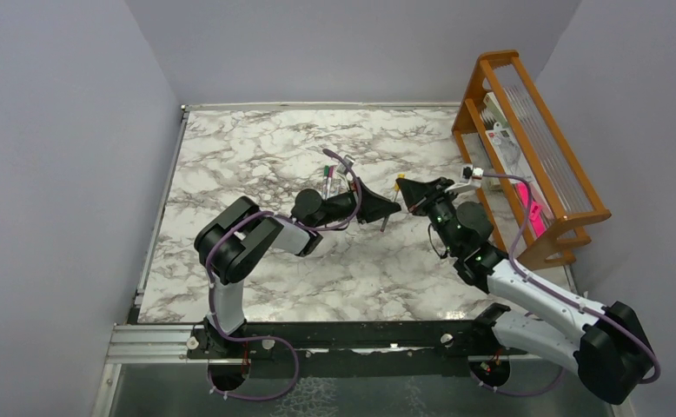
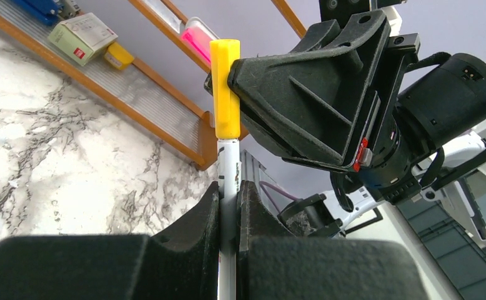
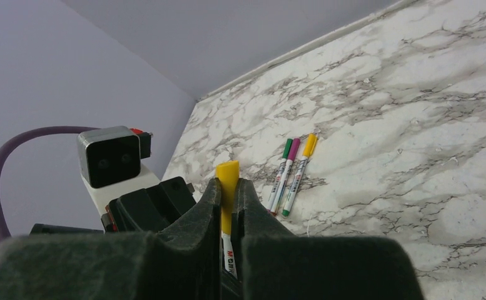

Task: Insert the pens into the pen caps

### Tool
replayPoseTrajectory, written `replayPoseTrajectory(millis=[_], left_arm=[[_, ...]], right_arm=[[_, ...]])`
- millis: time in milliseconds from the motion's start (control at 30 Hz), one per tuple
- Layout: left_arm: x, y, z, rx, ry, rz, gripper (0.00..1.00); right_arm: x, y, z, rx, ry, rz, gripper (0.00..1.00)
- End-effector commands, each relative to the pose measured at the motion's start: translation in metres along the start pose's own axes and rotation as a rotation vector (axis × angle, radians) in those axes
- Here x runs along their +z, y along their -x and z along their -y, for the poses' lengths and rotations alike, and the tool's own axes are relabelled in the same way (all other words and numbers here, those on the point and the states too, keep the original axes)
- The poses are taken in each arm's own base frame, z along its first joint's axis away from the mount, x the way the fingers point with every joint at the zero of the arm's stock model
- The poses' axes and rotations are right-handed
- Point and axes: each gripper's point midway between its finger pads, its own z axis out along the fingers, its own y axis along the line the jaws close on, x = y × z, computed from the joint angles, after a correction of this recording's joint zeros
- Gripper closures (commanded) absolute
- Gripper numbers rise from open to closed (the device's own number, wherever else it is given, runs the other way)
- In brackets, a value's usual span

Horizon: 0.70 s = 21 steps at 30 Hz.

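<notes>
My left gripper is shut on a silvery-white pen, held above the middle of the table. My right gripper is shut on a yellow cap. The cap sits over the pen's tip, in line with the barrel. The two grippers meet tip to tip. Three more pens lie side by side on the marble table, wearing green, magenta and yellow caps.
A wooden rack stands along the right edge and holds small boxes and a pink item. Grey walls close in the table on the left, back and right. The arm bases sit on the black rail at the near edge.
</notes>
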Motion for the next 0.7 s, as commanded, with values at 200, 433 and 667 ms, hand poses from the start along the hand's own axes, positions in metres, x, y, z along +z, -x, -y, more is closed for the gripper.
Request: replayPoseTrajectory(millis=[200, 433, 667], left_arm=[[0.027, 0.072, 0.057, 0.177, -0.147, 0.163, 1.0], [0.033, 0.083, 0.061, 0.192, -0.155, 0.179, 1.0], [0.037, 0.09, 0.066, 0.212, -0.171, 0.183, 1.0]], right_arm=[[-0.043, -0.097, 0.026, -0.06, 0.04, -0.382, 0.99], [-0.052, -0.108, 0.027, -0.046, 0.069, -0.417, 0.99], [-0.059, -0.112, 0.029, -0.022, 0.078, -0.425, 0.99]])
